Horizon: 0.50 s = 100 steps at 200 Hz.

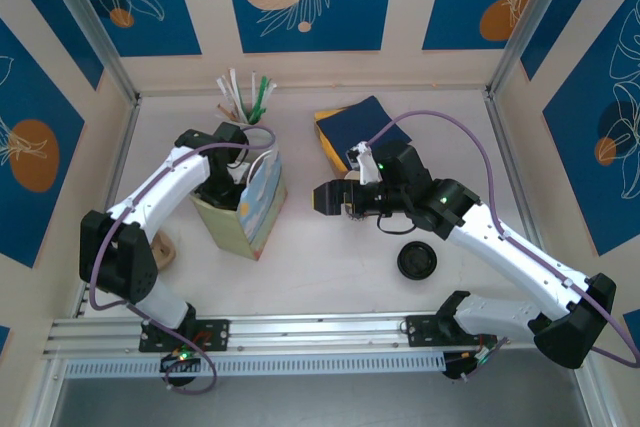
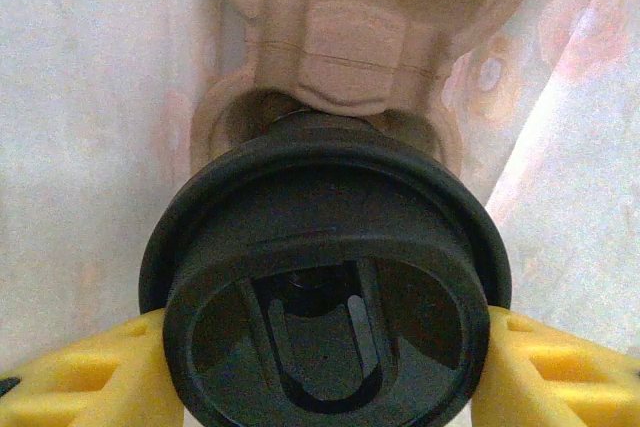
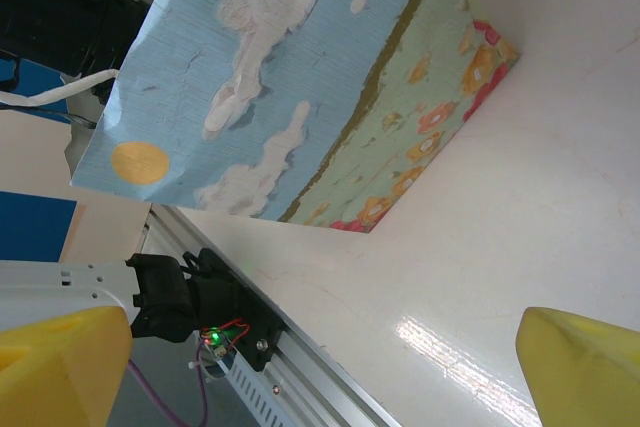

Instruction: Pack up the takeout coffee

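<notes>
Your left hand (image 2: 320, 372) pinches the small takeout coffee cup with the round black plastic lid (image 2: 320, 277) between its yellow fingers (image 2: 70, 377), down inside the paper gift bag printed with sky, clouds and flowers (image 3: 300, 97). The cup sits just above a brown moulded pulp cup tray (image 2: 345, 47) at the bag's bottom; you cannot tell whether they touch. Your right hand (image 3: 320, 357) is spread wide and empty, beside the bag over the white counter (image 3: 520, 197).
</notes>
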{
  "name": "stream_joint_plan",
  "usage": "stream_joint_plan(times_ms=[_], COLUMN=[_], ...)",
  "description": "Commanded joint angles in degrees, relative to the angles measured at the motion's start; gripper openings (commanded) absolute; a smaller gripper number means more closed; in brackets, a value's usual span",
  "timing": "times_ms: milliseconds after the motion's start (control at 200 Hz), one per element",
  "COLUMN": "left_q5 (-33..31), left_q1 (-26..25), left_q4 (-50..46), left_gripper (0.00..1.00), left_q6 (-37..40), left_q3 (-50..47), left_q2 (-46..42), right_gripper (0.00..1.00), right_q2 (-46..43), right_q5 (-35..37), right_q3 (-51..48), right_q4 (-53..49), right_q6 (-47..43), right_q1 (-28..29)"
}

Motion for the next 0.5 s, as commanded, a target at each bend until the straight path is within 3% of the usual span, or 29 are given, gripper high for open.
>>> stream_joint_plan(times_ms=[0,495], left_q5=[-2.48,-2.42], left_q1=[1.55,1.76], left_q4=[2.63,3.12], left_gripper=[0.48,0.48], left_q6=[0.69,0.78], left_q3=[-4.71,-4.97], left_q2=[4.4,4.74], right_gripper=[0.99,0.99], right_q2=[0.0,0.11], right_q5=[0.29,0.21], right_q3=[-0.18,-0.27], right_q4=[-0.26,-0.04], right_q6=[-0.44,-0.39], right_q1=[0.35,0.35])
